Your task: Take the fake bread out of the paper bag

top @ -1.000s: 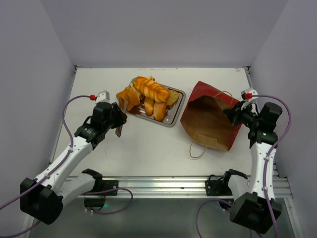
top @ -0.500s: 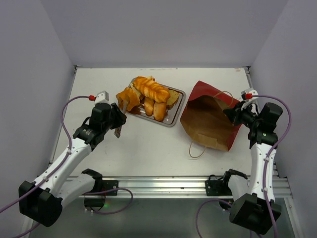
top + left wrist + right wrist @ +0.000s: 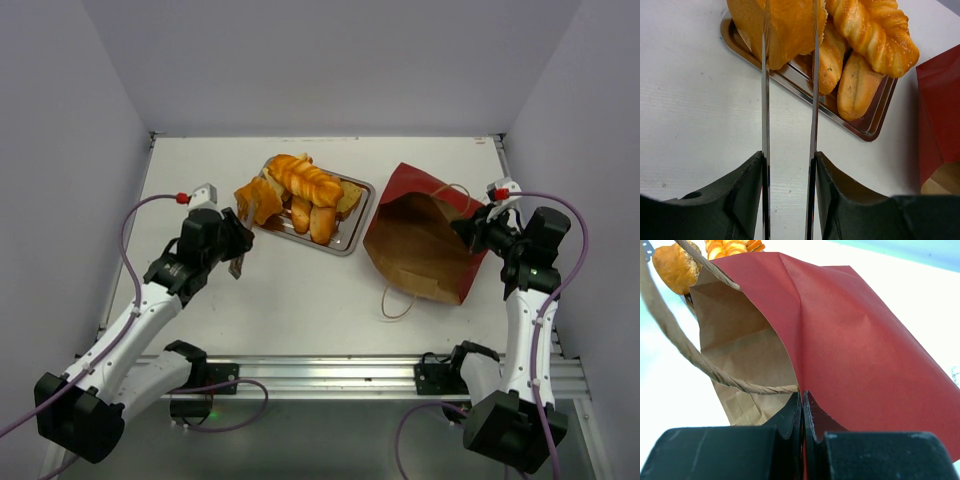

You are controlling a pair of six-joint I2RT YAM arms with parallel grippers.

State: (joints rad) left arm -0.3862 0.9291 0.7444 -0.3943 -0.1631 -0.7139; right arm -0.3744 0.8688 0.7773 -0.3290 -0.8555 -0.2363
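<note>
The fake bread (image 3: 305, 185) is heaped on a steel tray (image 3: 352, 236): a braided loaf (image 3: 875, 35), baguette-like loaves and a toast slice (image 3: 790, 30) leaning at the tray's left corner. My left gripper (image 3: 245, 220) points at that slice, its thin blade fingers (image 3: 765, 100) standing apart and crossing in front of it. The slice is wider than the gap, and I cannot tell whether they touch it. The dark-red paper bag (image 3: 420, 245) lies on its side, mouth toward the near side. My right gripper (image 3: 802, 395) is shut on the bag's rim beside a twine handle (image 3: 715, 375). The tan inside shows no bread.
The bag's other twine handle (image 3: 398, 300) loops onto the white table in front of it. Grey walls close in the table on the left, back and right. The tray's rim (image 3: 865, 132) lies just left of the bag's red side (image 3: 940, 100).
The left arm has drawn back slightly toward the near left. The bread on the tray, the bag and the right arm have not moved.
</note>
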